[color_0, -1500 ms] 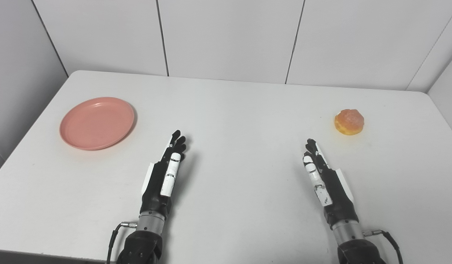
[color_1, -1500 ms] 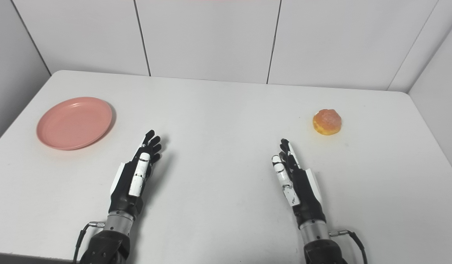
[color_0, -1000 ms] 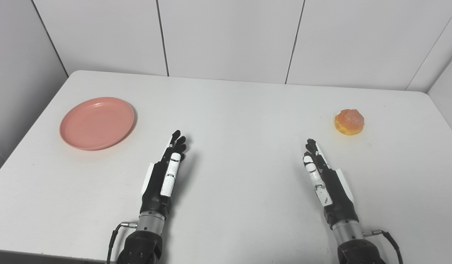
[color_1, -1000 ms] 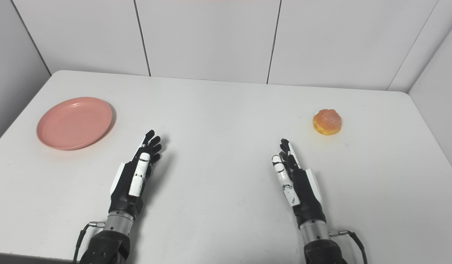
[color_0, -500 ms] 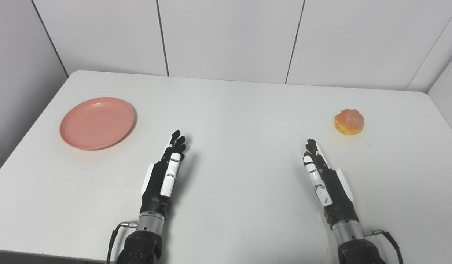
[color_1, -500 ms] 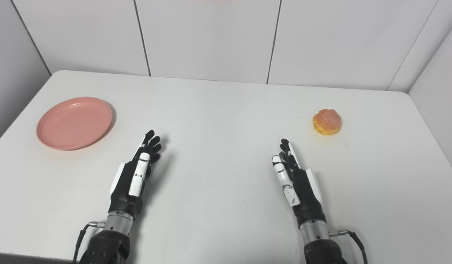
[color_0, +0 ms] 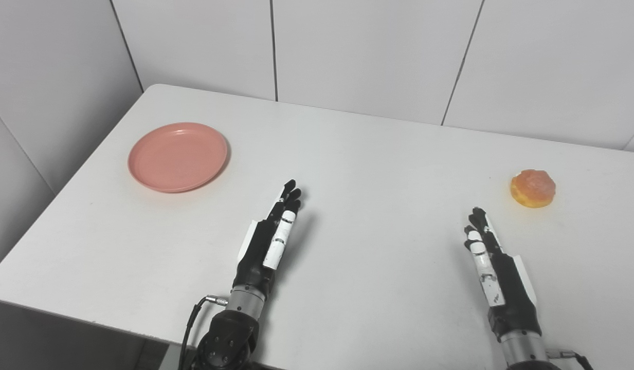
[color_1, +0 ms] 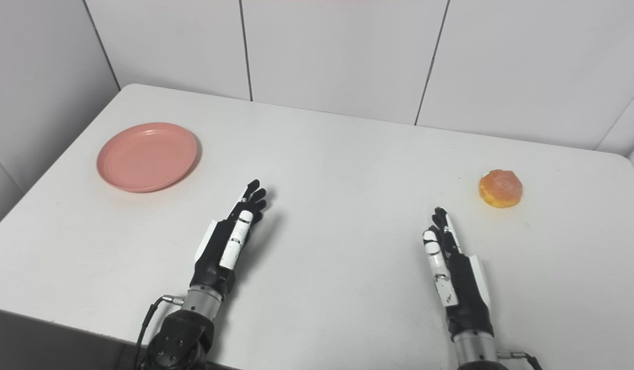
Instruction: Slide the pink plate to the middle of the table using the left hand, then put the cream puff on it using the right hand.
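One pink plate (color_0: 178,156), one cream puff (color_0: 532,188), left hand (color_0: 268,241) and right hand (color_0: 494,267) both flat, empty.

We look down on a white table (color_0: 378,154) with a smooth matte top and rounded corners. Its far edge sits close against a wall (color_0: 368,51) of pale grey-white panels, split by thin dark vertical seams. On the left a second panelled wall (color_0: 49,92) meets the back one at a corner and runs along the table's side. At the far right another wall (color_1: 622,128) angles in. Below the near left edge of the table we see a dark grey strip, too dim to make out. The light is soft and even, leaving only faint shadows on the tabletop.
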Available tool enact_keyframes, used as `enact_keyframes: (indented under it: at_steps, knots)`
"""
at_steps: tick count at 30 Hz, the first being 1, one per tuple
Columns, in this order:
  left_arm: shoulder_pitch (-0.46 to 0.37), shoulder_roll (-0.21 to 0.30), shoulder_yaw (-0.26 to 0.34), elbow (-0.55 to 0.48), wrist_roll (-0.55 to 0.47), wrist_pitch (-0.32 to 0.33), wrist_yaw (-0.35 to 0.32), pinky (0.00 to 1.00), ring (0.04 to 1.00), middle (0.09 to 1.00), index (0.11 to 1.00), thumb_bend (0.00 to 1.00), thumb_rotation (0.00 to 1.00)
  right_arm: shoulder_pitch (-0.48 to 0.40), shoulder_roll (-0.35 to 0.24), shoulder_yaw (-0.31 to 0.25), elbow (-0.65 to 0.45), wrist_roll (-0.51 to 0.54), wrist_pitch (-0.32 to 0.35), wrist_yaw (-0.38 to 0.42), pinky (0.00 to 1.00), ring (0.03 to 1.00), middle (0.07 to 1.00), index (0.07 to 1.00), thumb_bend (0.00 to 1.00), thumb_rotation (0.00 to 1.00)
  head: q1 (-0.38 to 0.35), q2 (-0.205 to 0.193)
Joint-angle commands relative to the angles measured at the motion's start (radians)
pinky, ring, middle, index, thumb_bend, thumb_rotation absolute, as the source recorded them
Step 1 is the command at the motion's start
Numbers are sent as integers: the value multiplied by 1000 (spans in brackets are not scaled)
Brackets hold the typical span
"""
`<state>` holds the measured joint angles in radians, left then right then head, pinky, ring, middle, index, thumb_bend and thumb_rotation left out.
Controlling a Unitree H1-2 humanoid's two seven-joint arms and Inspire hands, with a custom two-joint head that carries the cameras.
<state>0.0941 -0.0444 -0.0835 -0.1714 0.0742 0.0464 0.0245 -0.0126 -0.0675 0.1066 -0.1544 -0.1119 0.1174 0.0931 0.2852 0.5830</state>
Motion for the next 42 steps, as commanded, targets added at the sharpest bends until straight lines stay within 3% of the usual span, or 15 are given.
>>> enact_keyframes:
  at_steps: [1, 12, 25, 42]
  knots:
    - [48, -33, -14, -1, 22, -35, 20, 919, 930, 950, 939, 455, 1000, -8, -11, -11, -7, 22, -71, 5, 980, 966, 981, 983, 135, 1000, 26, -18]
    - [52, -52, -50, 15, 42, -37, 64, 912, 917, 940, 939, 444, 1000, -3, -23, -18, 31, 57, -158, 20, 1000, 976, 986, 992, 46, 1000, 66, -61]
    - [49, -41, -56, 24, 36, -48, 57, 925, 921, 944, 945, 465, 1000, -3, -14, -18, 34, 61, -167, 16, 984, 972, 987, 992, 41, 1000, 67, -71]
    - [37, -13, -46, -41, 54, 9, 44, 939, 939, 944, 936, 507, 1000, -3, -12, -14, 21, 49, -142, 17, 1000, 980, 987, 990, 33, 1000, 66, -63]
